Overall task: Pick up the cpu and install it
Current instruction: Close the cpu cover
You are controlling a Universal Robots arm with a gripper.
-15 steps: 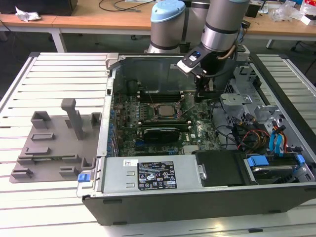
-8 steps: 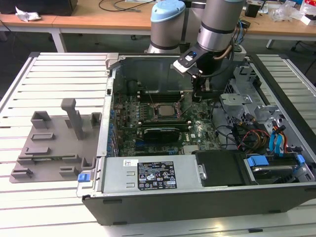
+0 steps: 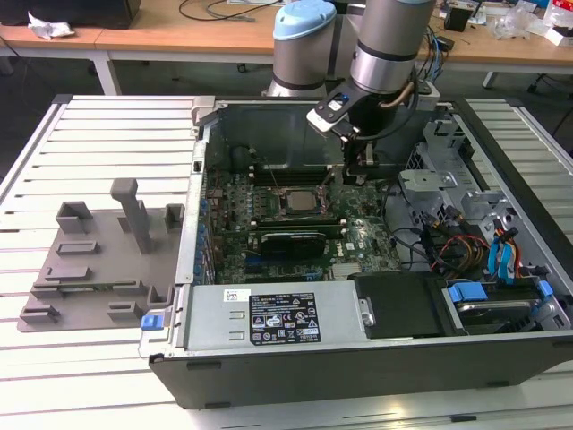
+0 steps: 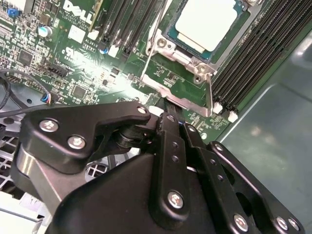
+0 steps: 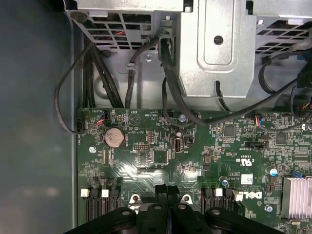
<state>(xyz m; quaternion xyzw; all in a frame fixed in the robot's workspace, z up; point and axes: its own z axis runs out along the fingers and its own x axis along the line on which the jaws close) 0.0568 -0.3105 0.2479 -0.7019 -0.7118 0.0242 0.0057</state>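
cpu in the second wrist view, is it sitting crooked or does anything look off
Nothing stands out. The cpu lies flat in the socket, its edges parallel to the frame, with no visible damage.

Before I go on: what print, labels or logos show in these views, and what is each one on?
Large sticker on the metal cover: print too small to read.
Small white sticker beside it: too small to read.
White maker's logo on the circuit board, in both wrist views: brand mark, not quoted.
Fine white markings on that board: too small to read.
cpu top: no print seen.
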